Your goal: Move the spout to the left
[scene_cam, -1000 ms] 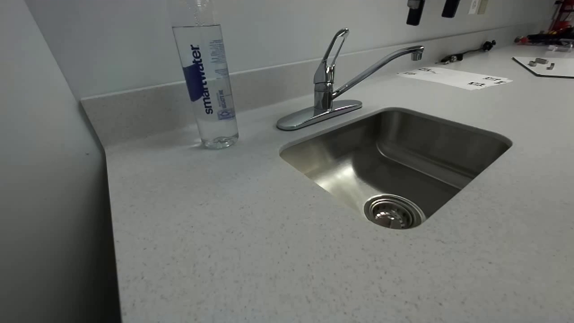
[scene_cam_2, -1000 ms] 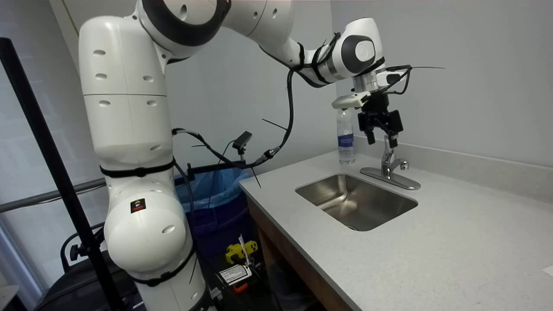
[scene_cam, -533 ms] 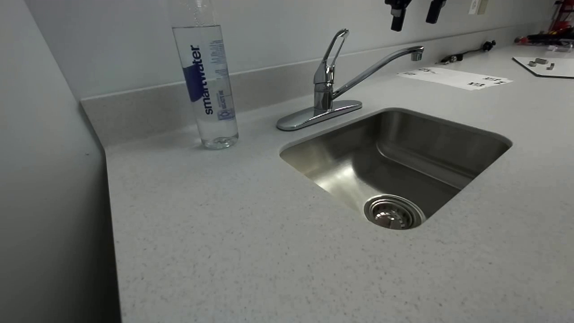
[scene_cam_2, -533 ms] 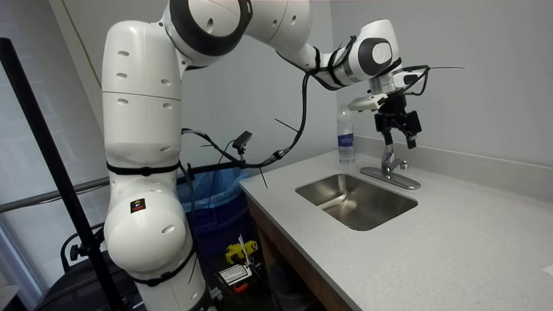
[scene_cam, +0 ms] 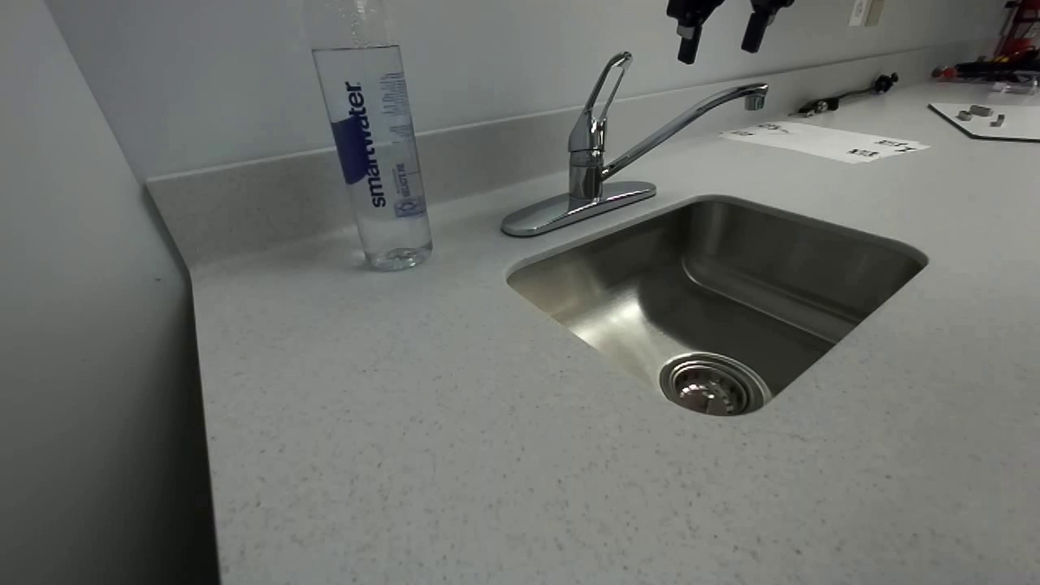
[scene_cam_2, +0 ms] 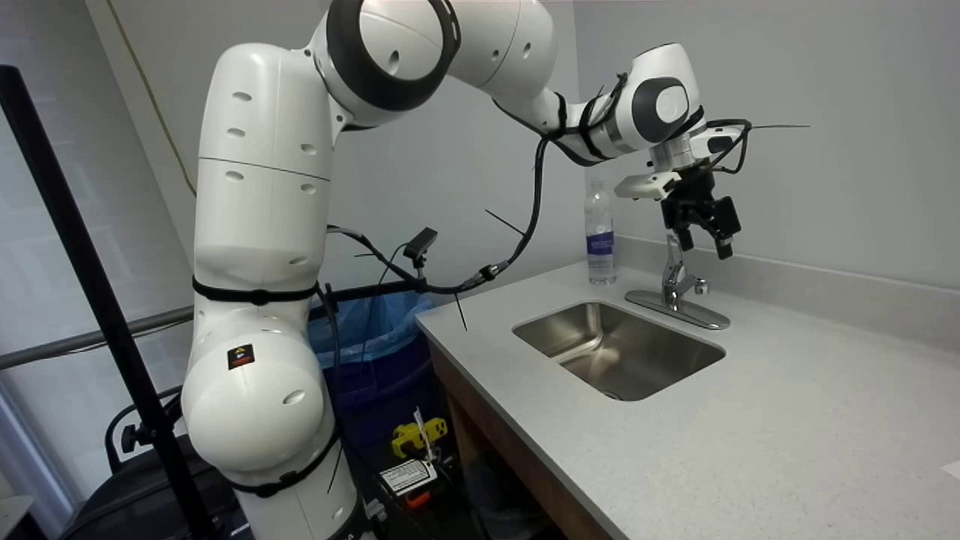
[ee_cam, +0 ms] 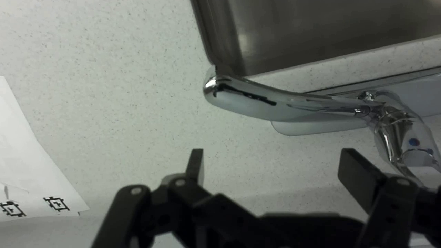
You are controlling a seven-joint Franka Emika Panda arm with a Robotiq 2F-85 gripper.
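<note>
While spread fingers (ee_cam: pixel 359 177) hover, spout (ee_cam: pixel 275 104) lower

Spread claw (scene_cam: pixel 720 56) near chrome spout (scene_cam: pixel 689 116), sink (scene_cam: pixel 800 252), water bottle (scene_cam: pixel 375 154)

Pale grey walls (scene_cam_2: pixel 847 180) meet behind a speckled, light countertop (scene_cam_2: pixel 750 435).

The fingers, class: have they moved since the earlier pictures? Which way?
Yes: in an exterior view, the fingers moved down and toward the picture's left, against the unmoved spout.
</note>
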